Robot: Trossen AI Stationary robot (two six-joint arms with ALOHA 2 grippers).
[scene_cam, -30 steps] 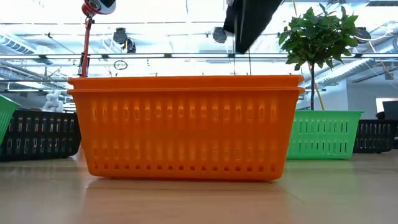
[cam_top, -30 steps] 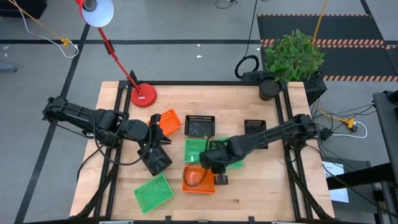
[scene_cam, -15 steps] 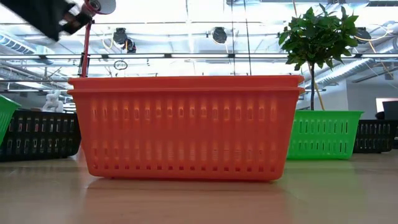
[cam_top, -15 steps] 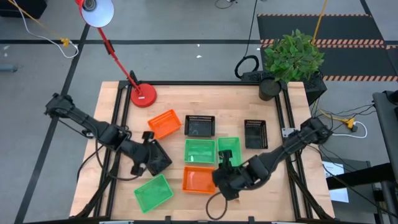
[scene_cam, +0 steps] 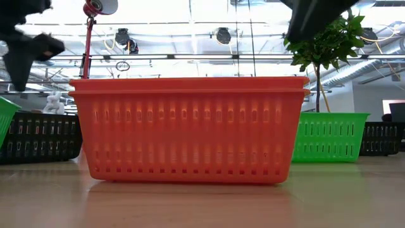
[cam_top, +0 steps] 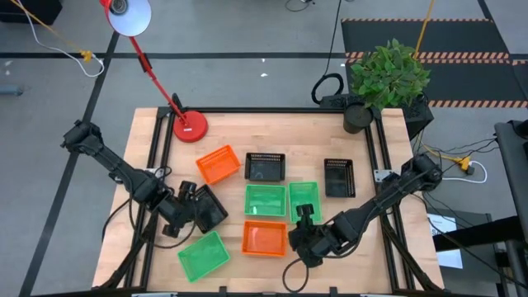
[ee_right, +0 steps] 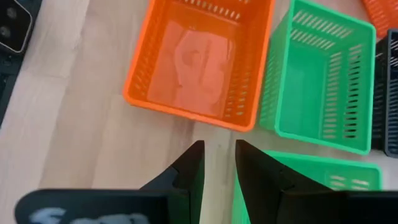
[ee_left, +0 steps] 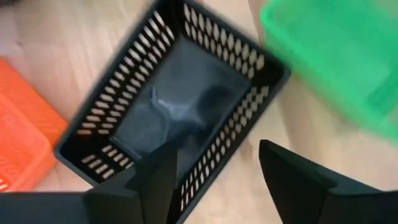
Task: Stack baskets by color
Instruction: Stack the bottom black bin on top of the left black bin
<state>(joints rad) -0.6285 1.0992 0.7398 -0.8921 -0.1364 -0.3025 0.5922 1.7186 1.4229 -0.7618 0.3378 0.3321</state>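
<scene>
While both arms sit low over the near half of the table (cam_top: 363,272), here's the layout, near to far.
- Nearest left: green basket (cam_top: 203,254), skewed, on its own.
- Near centre: orange basket (cam_top: 264,238). The low view shows two rims, one nested in the other.
- right gripper (cam_top: 304,239) is just right of that orange one, over bare wood. Fingers are a narrow slit apart with nothing between them.
- left gripper (ee_left: 217,180) is at the skewed black basket (cam_top: 209,209), left of centre. Fingers (ee_left: 158,180) are spread wide, straddling one long wall, one over the inside and one outside. Can't tell if they touch it.
- Mid table: two green baskets side by side, left one (cam_top: 266,200) and right one (cam_top: 304,200).
- Farther row: orange basket (cam_top: 219,164) on the left, black basket (cam_top: 265,167) in the middle, black basket (cam_top: 339,178) on the right.
- Far edge: red lamp base (cam_top: 190,126) on the left, potted plant (cam_top: 388,74) at the right corner.
</scene>
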